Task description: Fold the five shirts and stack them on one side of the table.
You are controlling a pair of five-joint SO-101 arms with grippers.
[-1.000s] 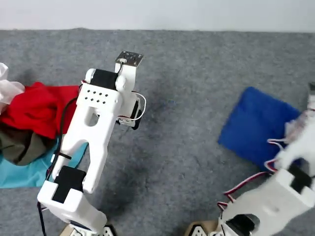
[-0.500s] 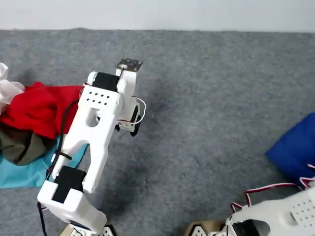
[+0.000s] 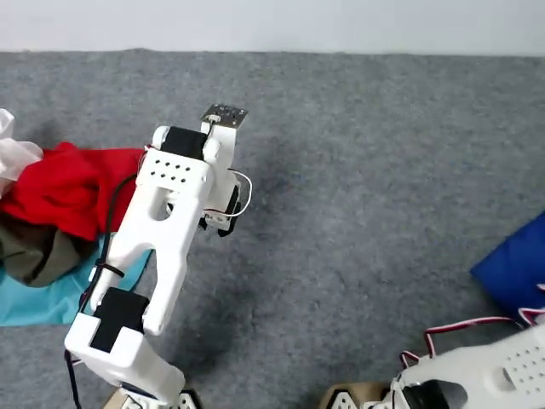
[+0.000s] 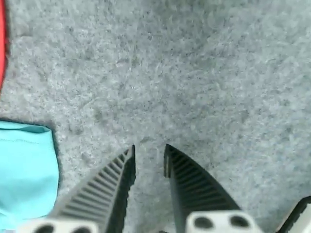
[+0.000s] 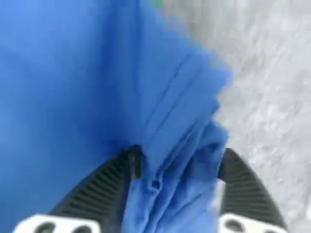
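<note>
**A:** Which step are you on?

**B:** The first shirt of five, by my reading. The grey tabletop (image 3: 358, 170) is bare across the middle of the frame. The unfolded heap sits at the left edge. The red shirt (image 3: 60, 183) is on top, with the olive shirt (image 3: 34, 251) under it. The teal shirt (image 3: 43, 298) is lowest, spreading toward the lower left, and a white shirt (image 3: 13, 153) is at the far left edge. The blue shirt (image 3: 515, 268) lies at the right edge, well apart from the heap.

**A:** And your arms?

**B:** Your left arm (image 3: 162, 230) stands just beside the heap. Its left claw (image 4: 148, 150) points at bare felt, jaws a narrow gap apart with nothing between them. Your right claw (image 5: 181, 151) is opening around a bunched fold of the blue shirt.

**A:** What does the next move call for?

**B:** I judge you should finish letting go of the blue shirt on that right side. Then send the left claw to the red shirt, since it lies uppermost.

**A:** What can you not make out?

**B:** The right edge of the frame cuts the blue shirt, so you cannot judge how square its fold is. The white shirt is cut off at the left and may be some other cloth. From above, the left arm's own body covers part of its claw. The red shirt hides much of the olive one.
</note>
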